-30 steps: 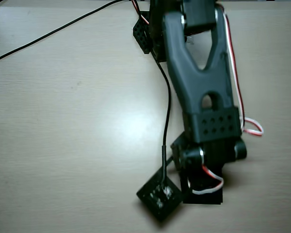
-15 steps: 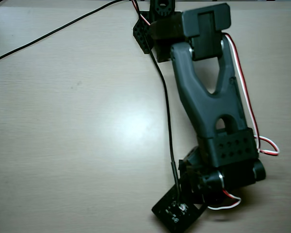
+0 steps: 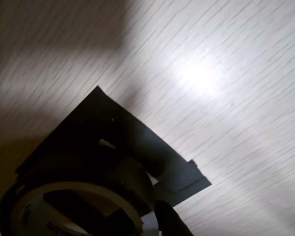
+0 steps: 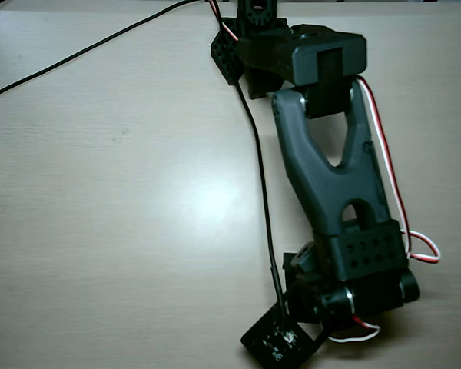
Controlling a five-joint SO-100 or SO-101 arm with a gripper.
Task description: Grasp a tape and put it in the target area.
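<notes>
In the wrist view a tape roll [image 3: 83, 188], black outside with a pale inner core, fills the bottom left, close to the camera. It overlaps a black square outline of strips lying flat on the pale wood-grain table [image 3: 226, 123]. My gripper [image 3: 137, 216] seems shut on the roll's wall: a dark finger shows just outside the ring on the right. In the overhead view the arm [image 4: 330, 192] reaches toward the bottom edge and hides the gripper, the roll and the black outline.
In the overhead view the arm's base [image 4: 261, 38] stands at the top with black cables [image 4: 77, 54] running off to the left. The wrist camera board [image 4: 280, 342] sticks out at the bottom. A lamp glare [image 3: 201, 76] lies on the table.
</notes>
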